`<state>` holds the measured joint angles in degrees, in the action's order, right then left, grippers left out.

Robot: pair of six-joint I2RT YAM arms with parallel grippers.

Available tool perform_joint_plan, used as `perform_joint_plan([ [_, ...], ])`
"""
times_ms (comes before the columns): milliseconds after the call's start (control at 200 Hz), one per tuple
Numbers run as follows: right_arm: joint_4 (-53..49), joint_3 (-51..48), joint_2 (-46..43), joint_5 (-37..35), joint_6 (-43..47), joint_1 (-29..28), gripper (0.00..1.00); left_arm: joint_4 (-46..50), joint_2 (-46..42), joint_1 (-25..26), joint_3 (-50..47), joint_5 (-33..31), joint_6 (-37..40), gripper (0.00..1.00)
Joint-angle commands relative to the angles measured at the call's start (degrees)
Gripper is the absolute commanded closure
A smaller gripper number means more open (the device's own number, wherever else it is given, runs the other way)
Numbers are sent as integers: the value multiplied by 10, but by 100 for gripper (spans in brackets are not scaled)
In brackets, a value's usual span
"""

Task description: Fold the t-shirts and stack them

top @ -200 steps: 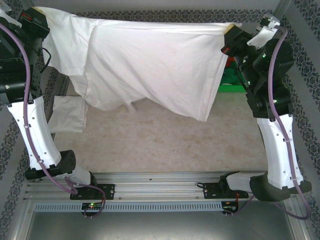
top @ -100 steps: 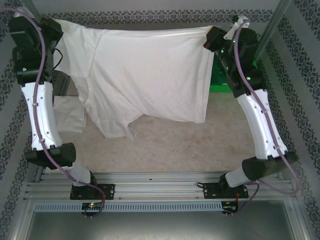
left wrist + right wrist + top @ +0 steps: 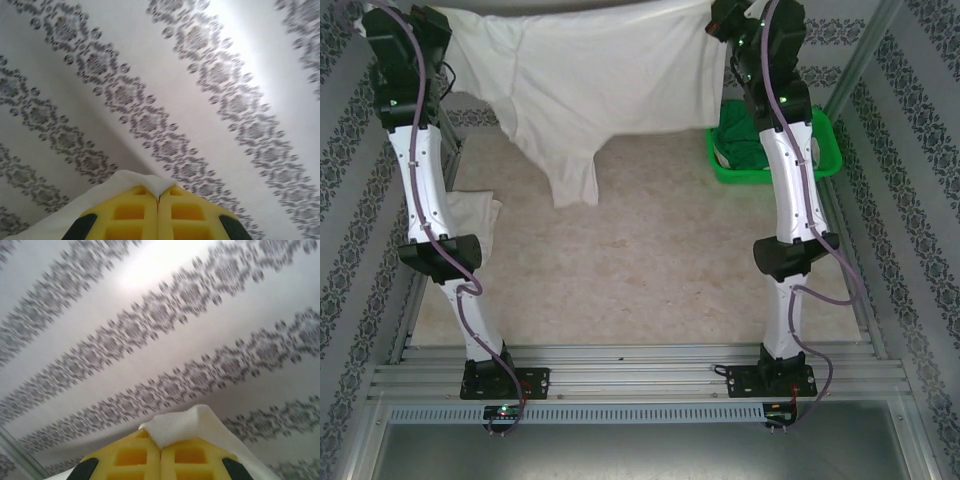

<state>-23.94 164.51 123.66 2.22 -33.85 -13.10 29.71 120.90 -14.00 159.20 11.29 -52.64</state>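
A white t-shirt (image 3: 590,90) hangs spread out at the far end of the table, stretched between my two raised arms, with a sleeve dangling lowest near the middle. My left gripper (image 3: 448,28) holds its left top corner and my right gripper (image 3: 720,20) holds its right top corner. In the left wrist view the yellow fingers (image 3: 130,212) of the left gripper (image 3: 159,194) are shut on a fold of white cloth (image 3: 127,179). In the right wrist view the right gripper (image 3: 160,447) is likewise shut on a white corner (image 3: 192,427). Another white t-shirt (image 3: 470,215) lies folded at the table's left edge.
A green plastic basket (image 3: 820,160) with cloth inside stands at the right, beside the right arm. The beige tabletop (image 3: 640,260) stretches in front of the hanging shirt. Patterned walls close in the sides and back.
Both arms have stretched out away from the bases, carrying the shirt toward the far end. The green basket, partly hidden behind the right arm and shirt before, now shows more fully.
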Motion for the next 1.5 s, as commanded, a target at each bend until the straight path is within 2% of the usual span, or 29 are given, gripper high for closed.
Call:
perform_joint_plan([
  [0, -16, 50, -7, 24, -28, 13, 100, -39, -49, -8, 8, -6, -11, 100],
  [115, -38, -38, -61, 27, 4, 4, 100, 3, -100, -9, -58, 11, 39, 100],
  [170, -33, -130, -105, 21, 25, -5, 100, 18, -141, -9, -129, 21, 66, 100],
  [250, 9, -301, -185, 8, 39, -16, 100, -2, -225, -9, -300, 21, 91, 100],
  [335, 55, -483, -261, -3, 18, -21, 100, -63, -326, -10, -513, 7, 79, 100],
  [410, 68, -618, -313, -20, -1, -27, 100, -79, -383, -11, -657, 5, 66, 100],
  [565, 88, -848, -367, -45, -53, -55, 100, -131, -445, -12, -918, 13, 31, 100],
  [670, 77, -965, -376, -60, -101, -72, 100, -142, -458, -15, -1029, 24, 12, 100],
  [799, 42, -1055, -374, -79, -162, -86, 100, -135, -473, -16, -1111, 28, 8, 100],
  [974, -21, -1110, -370, -97, -219, -92, 100, -85, -481, -27, -1156, 15, 30, 100],
  [1379, -141, -1127, -352, -86, -248, -90, 100, 11, -536, -34, -1193, 8, 46, 100],
  [1479, -135, -1123, -344, -78, -237, -94, 100, 34, -549, -34, -1205, 9, 42, 95],
  [1494, -135, -1121, -344, -78, -235, -95, 96, 36, -552, -34, -1205, 9, 42, 93],
])
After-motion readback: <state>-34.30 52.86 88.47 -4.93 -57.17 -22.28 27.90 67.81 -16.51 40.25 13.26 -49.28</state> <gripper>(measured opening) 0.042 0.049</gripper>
